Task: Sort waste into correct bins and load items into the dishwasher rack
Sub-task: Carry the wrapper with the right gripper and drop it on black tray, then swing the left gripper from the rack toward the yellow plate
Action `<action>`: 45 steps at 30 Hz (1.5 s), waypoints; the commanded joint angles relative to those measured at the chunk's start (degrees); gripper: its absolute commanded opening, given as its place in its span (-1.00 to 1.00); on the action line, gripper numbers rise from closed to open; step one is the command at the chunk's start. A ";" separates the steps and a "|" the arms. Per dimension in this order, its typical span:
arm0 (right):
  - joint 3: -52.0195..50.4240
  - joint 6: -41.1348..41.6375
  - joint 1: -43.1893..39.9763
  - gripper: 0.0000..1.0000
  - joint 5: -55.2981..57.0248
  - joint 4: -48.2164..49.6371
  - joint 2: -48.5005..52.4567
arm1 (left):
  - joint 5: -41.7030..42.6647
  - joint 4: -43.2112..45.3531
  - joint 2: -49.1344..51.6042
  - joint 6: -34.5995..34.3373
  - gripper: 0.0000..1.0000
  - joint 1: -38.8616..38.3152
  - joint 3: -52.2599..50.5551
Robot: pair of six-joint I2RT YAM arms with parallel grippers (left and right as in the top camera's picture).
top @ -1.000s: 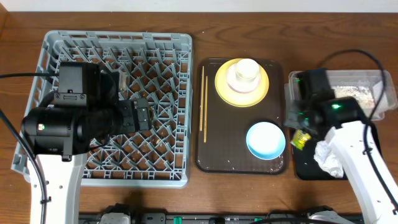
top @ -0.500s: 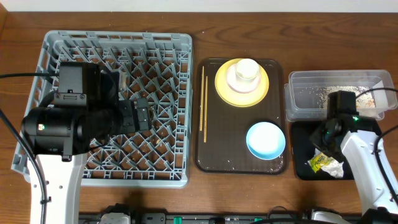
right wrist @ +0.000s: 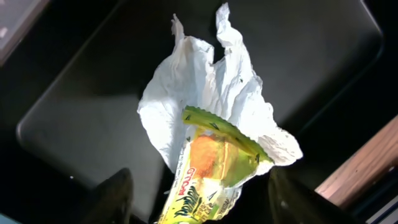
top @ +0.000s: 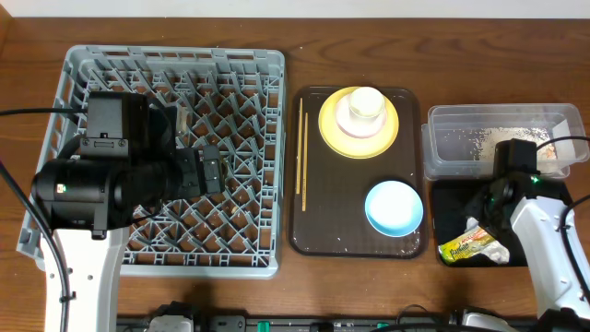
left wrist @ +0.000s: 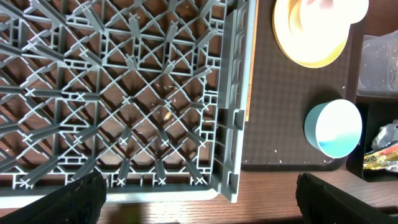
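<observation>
While the overhead view takes in the whole desk [top: 37,28], it alone shows both arms. The left end effector [top: 207,171] hangs over the middle of the rack [top: 230,101]. Right of the rack, a brown tray [top: 318,226] carries the chopsticks [top: 301,157] along its left edge, a yellow plate [top: 330,129] with a white bowl [top: 355,123] and a cup [top: 366,101] stacked on it, and a blue bowl [top: 394,207]. Further right, the clear tub [top: 461,118] holds rice scraps [top: 475,140]. Just beside it, the black tub [top: 450,198] holds the wrapper [top: 466,246] and napkin [top: 495,247]. The right end effector [top: 487,214] hovers over them, its fingers hard to make out from here.

From the left wrist, the rack's lattice fills most of the frame. The left end effector's fingers [left wrist: 68,202] show as dark shapes in the bottom corners, spread wide with nothing between. The plate is cut off at the top, and only a sliver of wrapper shows at the right edge.

From the right wrist comes a close look into the black tub: the wrapper [right wrist: 211,168] lies on top of the napkin [right wrist: 211,93], an overlap the overhead view does not resolve. The right end effector's fingers [right wrist: 115,196] are blurred, spread either side of the wrapper and not pinching it. The wrapper's lower end runs out of frame.
</observation>
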 commanded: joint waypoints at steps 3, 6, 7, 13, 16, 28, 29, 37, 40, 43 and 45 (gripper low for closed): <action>1.60 -0.74 -0.42 0.71 4.24 -0.02 -3.67 | -0.37 0.04 -0.35 0.09 0.97 0.17 -0.13; 1.57 -0.74 -0.42 0.98 4.00 -0.04 -3.89 | -0.37 0.04 -0.35 0.09 0.97 0.17 -0.13; 1.57 -0.74 -0.42 0.98 4.00 -0.09 -3.85 | -0.37 0.04 -0.35 0.09 0.97 0.17 -0.13; 1.57 -0.74 -0.42 0.99 4.00 -0.09 -3.85 | -0.35 0.04 -0.35 0.09 0.97 0.17 -0.13; 1.57 -0.74 -0.42 0.98 4.00 -0.09 -3.85 | -0.35 0.04 -0.35 0.09 0.97 0.17 -0.13; 1.57 -0.74 -0.42 0.99 4.00 -0.09 -3.85 | -0.15 3.91 -0.35 -0.24 0.97 0.17 -0.13; 1.57 -0.74 -0.42 0.99 4.00 -0.09 -3.85 | 0.11 5.46 -0.35 -1.20 0.97 0.17 -0.13; 1.57 -0.74 -0.42 0.98 4.00 -0.09 -3.85 | 12.00 12.11 -0.24 -8.81 0.97 0.17 -0.13; 1.57 -0.74 -0.42 0.98 4.00 -0.09 -3.85 | 16.59 13.03 0.66 -10.43 0.97 -0.52 -0.09; 1.57 -0.74 -0.42 0.98 4.00 -0.09 -3.85 | 18.27 13.84 2.54 -12.41 0.97 -3.10 0.66; 1.57 -0.74 -0.42 0.98 4.00 -0.09 -3.85 | 17.31 14.10 4.28 -13.46 0.97 -6.21 1.38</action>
